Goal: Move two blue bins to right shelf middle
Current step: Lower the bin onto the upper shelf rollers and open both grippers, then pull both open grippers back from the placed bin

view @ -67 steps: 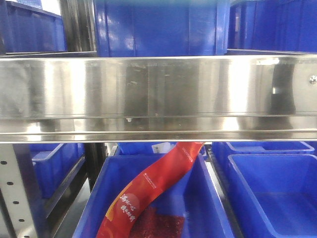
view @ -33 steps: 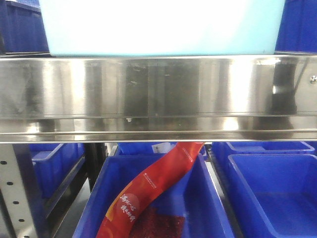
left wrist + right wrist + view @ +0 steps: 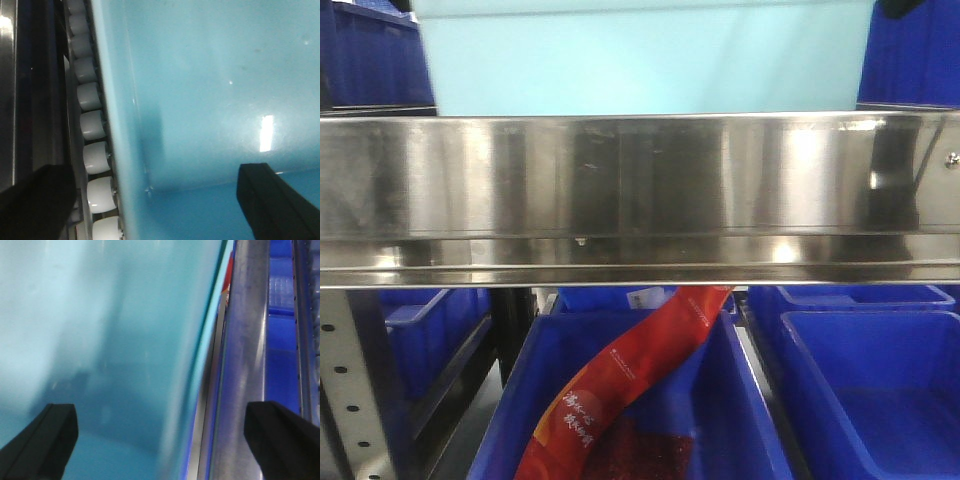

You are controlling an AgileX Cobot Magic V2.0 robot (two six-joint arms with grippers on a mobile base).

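Observation:
One pale blue bin [image 3: 645, 60] fills the top of the front view, right behind the right shelf's broad steel front rail [image 3: 640, 180]. In the left wrist view its smooth wall [image 3: 210, 90] runs beside a track of white rollers [image 3: 92, 125]. My left gripper [image 3: 155, 210] is open, one finger on the roller side and one over the bin's inside. In the right wrist view the bin [image 3: 100, 340] lies along a steel rail [image 3: 245, 365]. My right gripper [image 3: 165, 445] is open and straddles the bin's edge.
Below the rail stand dark royal-blue bins: a middle one [image 3: 740, 420] holding a red bag [image 3: 630, 375], one at the right [image 3: 880, 400] and one at the left [image 3: 415, 320]. More dark blue bins [image 3: 910, 50] flank the pale bin. A perforated upright [image 3: 345, 390] stands lower left.
Earlier only dark blue bins showed above the rail. The pale blue bin has come in over the rail and now looks a little narrower, farther in.

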